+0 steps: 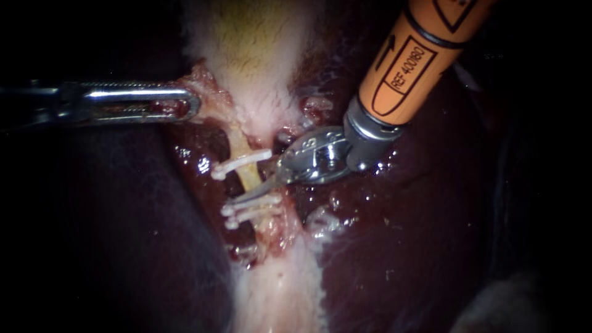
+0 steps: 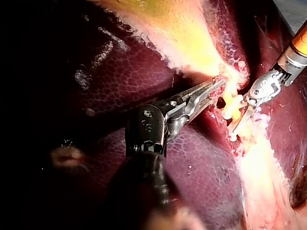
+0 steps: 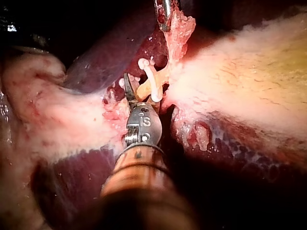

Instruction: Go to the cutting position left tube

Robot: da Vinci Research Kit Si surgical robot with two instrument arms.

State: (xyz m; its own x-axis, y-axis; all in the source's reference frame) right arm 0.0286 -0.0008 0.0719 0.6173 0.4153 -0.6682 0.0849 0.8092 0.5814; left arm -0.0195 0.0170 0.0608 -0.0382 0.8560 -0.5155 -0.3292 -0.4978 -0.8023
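Seems nearly done: over the liver (image 1: 419, 234), under the gallbladder (image 1: 253, 55) gripped at its neck by the left instrument (image 1: 190, 105), with the right instrument (image 1: 246, 196) blades parted astride the tube (image 1: 245, 176) between its clips (image 1: 240, 163), leaving only final alignment.

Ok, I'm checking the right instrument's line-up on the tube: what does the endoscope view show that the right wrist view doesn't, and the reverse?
Only the endoscope view: the left instrument along its length, jaws shut on tissue, and three clips countable on the tube, one apart from two. Only the right wrist view: the right instrument from behind, the tube straight ahead of it; just one of the clips is plain. Both: the right instrument at the clipped tube, the gallbladder, the liver.
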